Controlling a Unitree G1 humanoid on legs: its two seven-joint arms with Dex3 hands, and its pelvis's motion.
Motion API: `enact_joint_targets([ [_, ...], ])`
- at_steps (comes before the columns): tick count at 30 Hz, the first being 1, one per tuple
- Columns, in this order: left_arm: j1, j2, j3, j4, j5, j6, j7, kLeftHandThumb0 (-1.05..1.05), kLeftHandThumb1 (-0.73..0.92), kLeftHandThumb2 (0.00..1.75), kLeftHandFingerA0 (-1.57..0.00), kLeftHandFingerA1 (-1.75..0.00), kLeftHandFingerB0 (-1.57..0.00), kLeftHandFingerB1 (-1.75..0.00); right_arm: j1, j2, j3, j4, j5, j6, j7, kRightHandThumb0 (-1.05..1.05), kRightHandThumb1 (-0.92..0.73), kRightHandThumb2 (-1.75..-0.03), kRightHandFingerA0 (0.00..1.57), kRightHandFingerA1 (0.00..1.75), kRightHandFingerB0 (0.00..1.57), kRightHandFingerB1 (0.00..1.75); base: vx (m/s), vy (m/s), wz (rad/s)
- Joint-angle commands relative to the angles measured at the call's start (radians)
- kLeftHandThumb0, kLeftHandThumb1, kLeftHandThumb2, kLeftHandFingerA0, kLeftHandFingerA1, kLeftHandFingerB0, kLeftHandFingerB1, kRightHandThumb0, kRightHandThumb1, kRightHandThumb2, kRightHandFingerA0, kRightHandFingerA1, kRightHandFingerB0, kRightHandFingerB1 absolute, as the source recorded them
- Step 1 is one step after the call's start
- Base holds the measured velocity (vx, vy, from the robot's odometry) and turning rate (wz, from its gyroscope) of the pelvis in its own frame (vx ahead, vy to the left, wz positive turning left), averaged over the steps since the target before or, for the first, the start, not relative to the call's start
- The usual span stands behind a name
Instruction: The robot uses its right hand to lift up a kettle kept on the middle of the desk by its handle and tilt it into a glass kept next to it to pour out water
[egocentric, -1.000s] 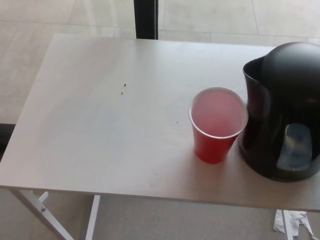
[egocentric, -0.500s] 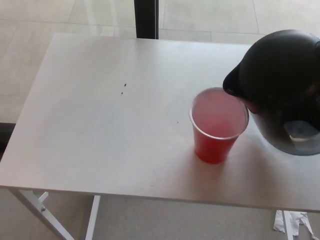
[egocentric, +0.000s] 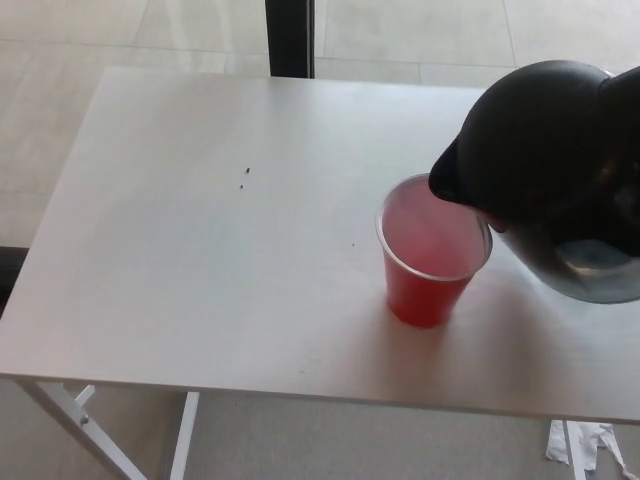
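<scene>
Right now we are working from a head view that is showing neither hand, so we are not able to tell what the fingers are doing; the right one is presumably gripping the handle somewhere past the right edge, though that is only our judgement. Nearest us, the white desk is sitting bare along its front edge, with a white leg showing below it. Just behind that, the red plastic cup is standing upright at right of centre, its inside looking pink; we are not seeing any clear water stream or level in it. Above and to its right, the black electric kettle is hanging off the desk, tipped toward the cup, with its spout sitting over the cup's far right rim, very close or touching, hard to say. Farther back, two tiny dark specks are lying on the desk, well apart from the cup.

We are judging this as the pouring step. To do it well, we are keeping the spout centred over the mouth, tilting slowly, and not nudging the light cup sideways.
</scene>
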Motion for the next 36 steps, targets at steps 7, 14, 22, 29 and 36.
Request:
enact_joint_targets([
  [7,-0.017,0.032,-0.001,-0.006,0.006,0.013,0.005,-1.05,0.33,1.21,-0.59,-0.58,-0.41,-0.84,-0.098,-0.09,0.101,-0.002,-0.109,-0.057,0.06,-0.11,-0.52,-1.11,0.89,1.75,0.8,1.5,0.0,0.0,0.0],
  [14,-0.03,0.042,0.001,0.003,0.004,0.005,-0.008,-1.05,0.47,0.93,-0.57,-0.6,-0.43,-0.83,-0.19,-0.141,0.164,0.013,-0.166,-0.088,0.097,-0.18,-0.59,-0.97,0.89,1.7,0.86,1.31,0.0,0.0,0.0],
  [22,-0.051,0.048,-0.001,0.004,0.007,0.014,0.001,-1.05,0.33,1.2,-0.59,-0.58,-0.42,-0.84,-0.246,-0.147,0.197,-0.002,-0.185,-0.068,0.142,-0.13,-0.55,-1.01,0.94,1.73,0.84,1.51,0.0,0.0,0.0],
  [29,-0.048,0.055,-0.009,-0.01,0.017,0.009,0.008,-1.05,0.35,1.22,-0.58,-0.58,-0.4,-0.84,-0.263,-0.174,0.248,-0.024,-0.226,-0.113,0.196,-0.2,-0.63,-0.86,0.88,1.75,0.7,1.56,0.0,0.0,0.0],
  [36,-0.053,0.057,0.0,-0.008,0.005,0.025,0.0,-1.05,0.34,1.21,-0.59,-0.59,-0.41,-0.84,-0.277,-0.167,0.281,-0.083,-0.246,-0.095,0.236,-0.17,-0.47,-1.02,1.16,1.39,1.02,1.31,0.0,0.0,0.0],
])
